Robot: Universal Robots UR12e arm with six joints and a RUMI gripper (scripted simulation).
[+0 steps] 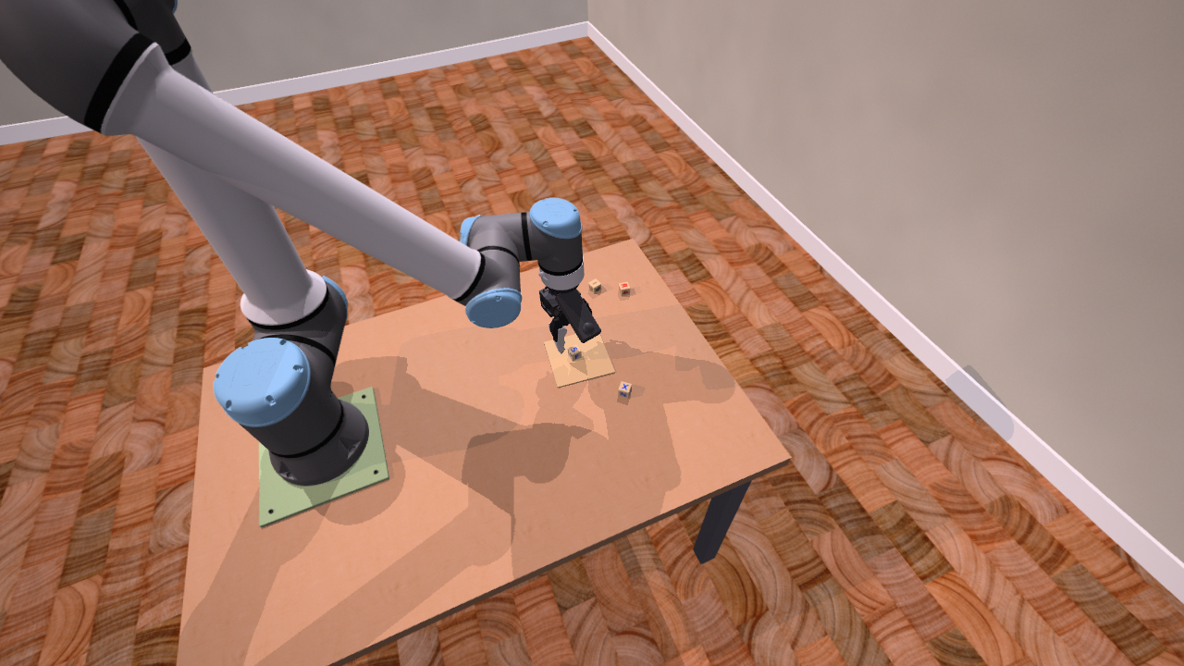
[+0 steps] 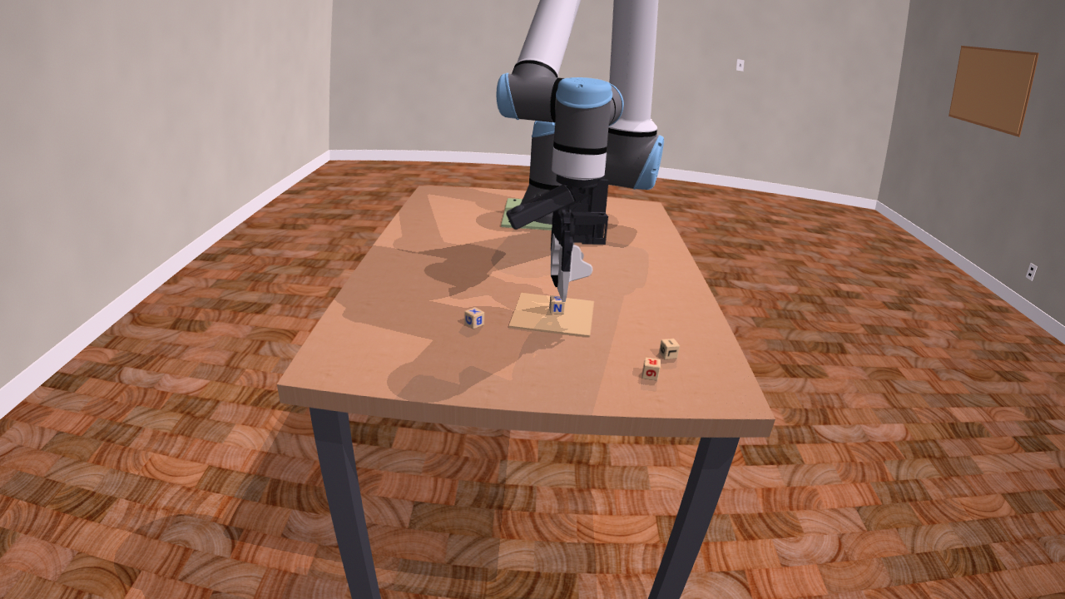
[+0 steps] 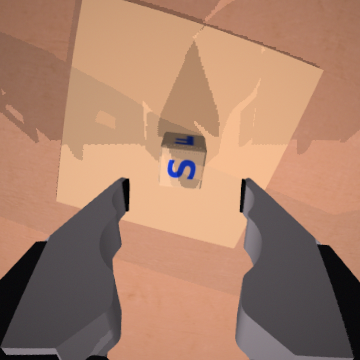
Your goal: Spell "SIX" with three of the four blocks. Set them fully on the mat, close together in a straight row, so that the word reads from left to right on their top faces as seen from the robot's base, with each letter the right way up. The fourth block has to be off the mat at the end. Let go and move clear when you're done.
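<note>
A wooden block with a blue S on top (image 3: 183, 161) sits near the middle of the light tan mat (image 3: 185, 130); it also shows in the top and exterior views (image 1: 574, 352) (image 2: 557, 304). My gripper (image 3: 185, 180) hovers just above it, open and empty, with a finger to each side of the block and apart from it; it also shows in the top view (image 1: 564, 338). A block with a blue X on top (image 1: 624, 388) lies on the table off the mat, and shows in the exterior view too (image 2: 474, 318). Two more blocks (image 1: 595, 285) (image 1: 624, 288) lie together near the table's far edge.
In the exterior view the two far blocks (image 2: 668, 348) (image 2: 651, 368) lie to the right of the mat. The arm's green base plate (image 1: 318, 467) is at the other end of the table. The table edges drop to a wooden floor.
</note>
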